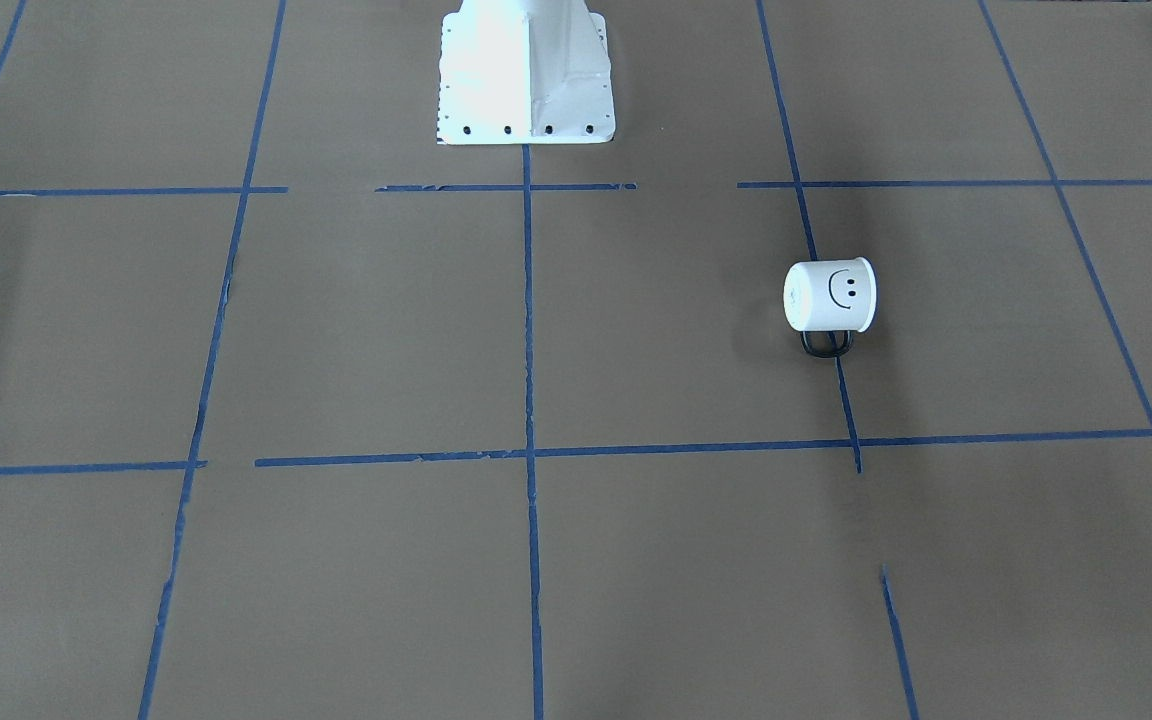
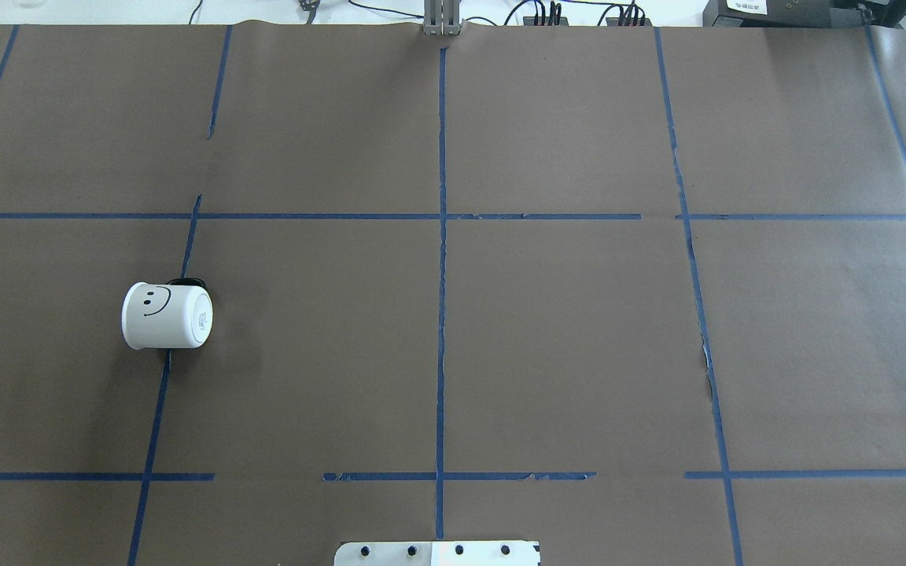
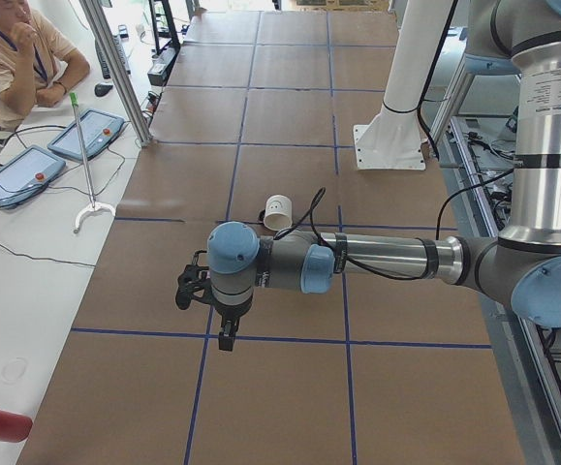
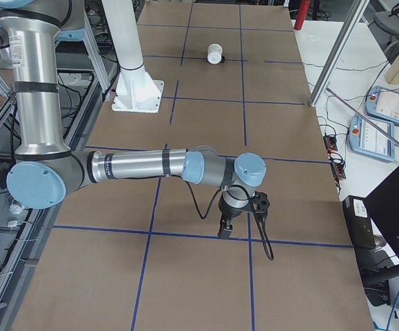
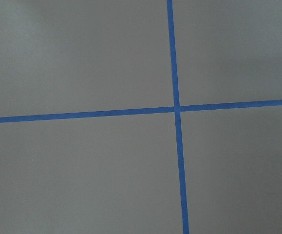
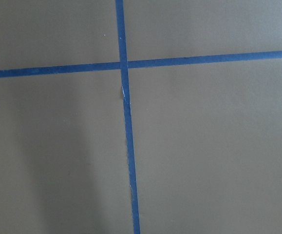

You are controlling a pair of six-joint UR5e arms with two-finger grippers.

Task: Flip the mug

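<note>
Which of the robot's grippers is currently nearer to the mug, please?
Left. The left gripper hangs over the table's left end, the same half as the mug. The right gripper is at the opposite end, past the white pedestal.

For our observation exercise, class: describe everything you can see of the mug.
The mug is small, white and cylindrical, with a black smiley face and a thin black loop handle. It lies on its side across a blue tape line, face upward, base toward the centre, handle away from the robot. Only the table touches it.
</note>
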